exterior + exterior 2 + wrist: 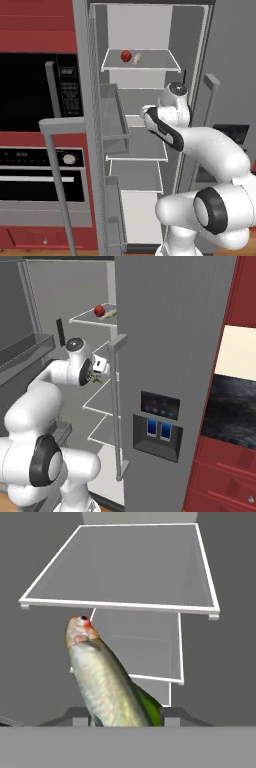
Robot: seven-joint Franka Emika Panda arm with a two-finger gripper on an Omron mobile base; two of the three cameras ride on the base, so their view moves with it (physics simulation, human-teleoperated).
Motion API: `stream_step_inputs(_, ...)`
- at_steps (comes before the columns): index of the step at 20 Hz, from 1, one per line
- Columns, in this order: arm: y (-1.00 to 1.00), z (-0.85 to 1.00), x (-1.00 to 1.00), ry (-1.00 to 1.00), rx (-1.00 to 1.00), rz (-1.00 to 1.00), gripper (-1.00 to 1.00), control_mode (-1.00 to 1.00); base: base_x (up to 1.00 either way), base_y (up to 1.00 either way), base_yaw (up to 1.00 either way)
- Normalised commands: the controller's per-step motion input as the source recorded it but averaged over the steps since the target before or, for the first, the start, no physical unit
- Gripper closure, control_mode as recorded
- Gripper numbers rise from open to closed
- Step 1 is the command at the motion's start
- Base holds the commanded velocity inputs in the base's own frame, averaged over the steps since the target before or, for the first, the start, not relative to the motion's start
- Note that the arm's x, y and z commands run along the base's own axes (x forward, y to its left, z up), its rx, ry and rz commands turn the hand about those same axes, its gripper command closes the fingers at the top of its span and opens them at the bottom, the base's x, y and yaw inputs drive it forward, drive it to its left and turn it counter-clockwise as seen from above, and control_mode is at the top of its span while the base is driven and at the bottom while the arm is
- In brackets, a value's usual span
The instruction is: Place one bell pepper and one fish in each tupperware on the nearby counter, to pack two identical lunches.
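Note:
My gripper (125,714) is shut on a pale silvery-tan fish (105,682), whose head with its red mark points up and away from the hand. The hand (100,370) reaches into the open fridge at mid-shelf height. On the top shelf (150,66) lie a red bell pepper (126,56) and, just to its right, another fish (137,58); both also sit at the shelf's front in the right base view, bell pepper (99,310) and fish (111,313). A black marbled counter (235,411) lies to the right of the fridge. The tupperware is out of view.
The fridge's open left door (112,120) with its bins stands close to the arm's left. The shut right door (170,356), with a handle and a dispenser panel, is at the arm's right. Glass shelves (125,567) are stacked ahead of the hand. A wall oven (40,165) stands at the left.

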Motion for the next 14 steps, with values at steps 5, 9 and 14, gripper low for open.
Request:
stream_step_inputs(5, 0.00, 0.40, -1.00, 0.00, 0.00, 0.00, 1.00, -1.00, 0.00, 0.00, 0.00)
stream_step_inputs(9, 0.00, 0.20, -1.00, 0.00, 0.00, 0.03, 1.00, -1.00, 0.00, 0.00, 0.00)
stream_step_inputs(14, 0.00, 0.01, -0.20, 0.00, 0.00, 0.01, 1.00, 1.00, -0.80, -0.26, 0.01)
